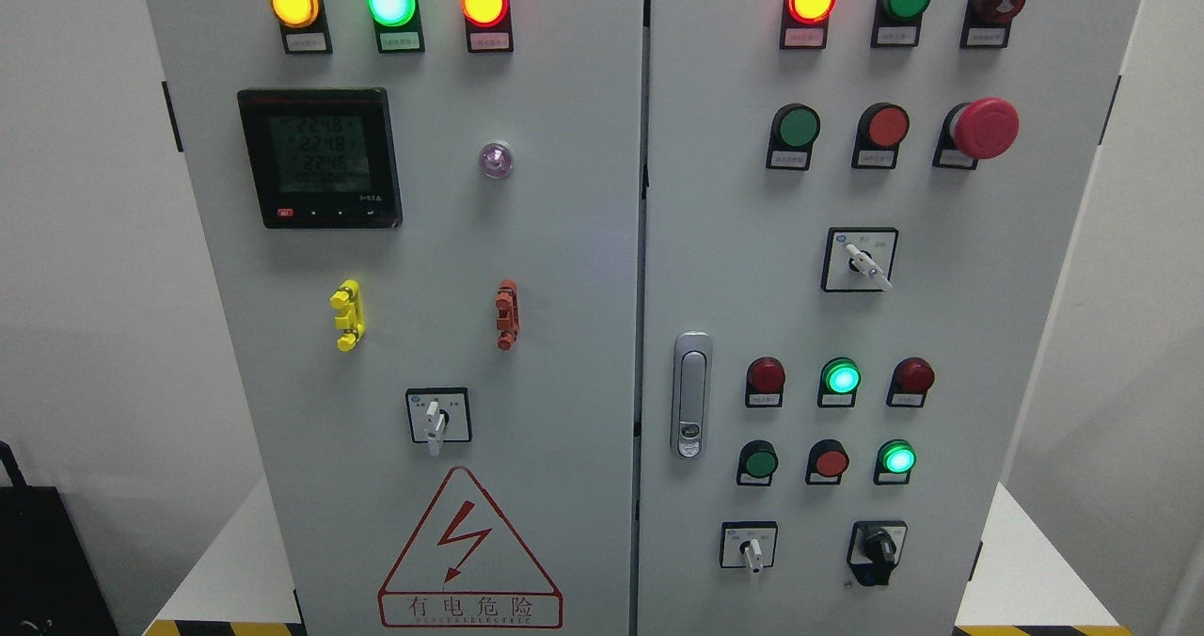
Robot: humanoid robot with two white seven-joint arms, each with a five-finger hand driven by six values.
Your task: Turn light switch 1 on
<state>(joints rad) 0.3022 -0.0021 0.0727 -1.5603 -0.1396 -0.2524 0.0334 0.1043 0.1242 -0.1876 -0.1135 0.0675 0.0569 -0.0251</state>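
A two-door cabinet [564,241]: the left door carries a meter [320,158] above a rotary switch [436,417] and warning sign [469,553]; the right door holds a door handle [691,395] left of button rows.

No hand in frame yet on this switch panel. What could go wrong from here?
1. The small labels are unreadable, so "switch 1" could be confused among look-alike selectors.
2. The red mushroom button protrudes; a reach toward the upper right selector might bump it.
3. Closely spaced buttons risk accidental presses.
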